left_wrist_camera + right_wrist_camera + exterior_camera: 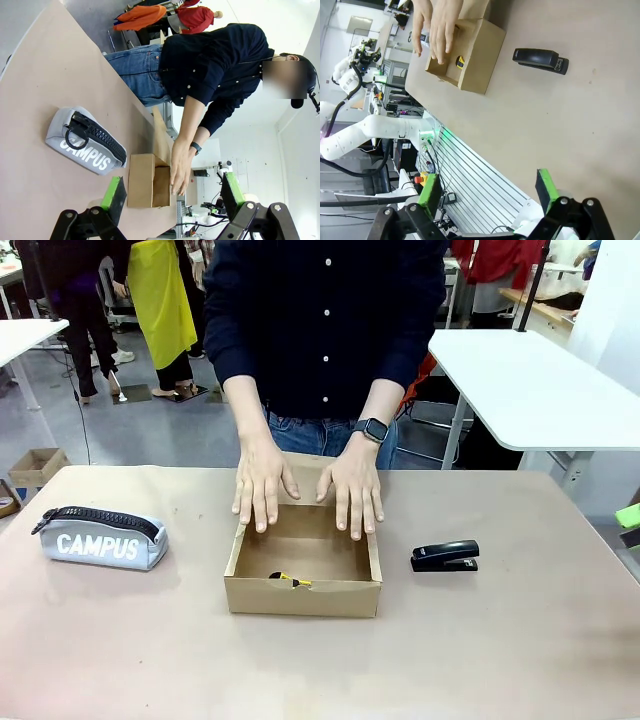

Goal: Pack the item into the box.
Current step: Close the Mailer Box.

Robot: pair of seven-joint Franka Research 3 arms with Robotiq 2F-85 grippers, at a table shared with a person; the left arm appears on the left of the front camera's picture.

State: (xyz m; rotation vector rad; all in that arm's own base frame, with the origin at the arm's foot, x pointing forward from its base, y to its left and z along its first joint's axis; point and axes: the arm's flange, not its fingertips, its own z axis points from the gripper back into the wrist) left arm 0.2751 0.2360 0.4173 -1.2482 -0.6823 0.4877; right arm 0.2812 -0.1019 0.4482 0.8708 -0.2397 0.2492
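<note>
Closest to me are my own tools: the left tool (171,195) and the right tool (487,192) both stand with jaws spread wide and nothing between them. Well ahead of the right tool, across bare desk (500,660), sits the box (300,597). The yellow knife (460,61) lies inside it against the wall nearest the tools, showing through the notch there. The person's hands (436,27) hover over the open box. I judge the knife light, stiff and smooth-sided, so it could slip. If I had to shift it, I would pinch across the middle of its body, clear of the blade end. The stapler (540,60) lies beside the box, apart from it.
</note>
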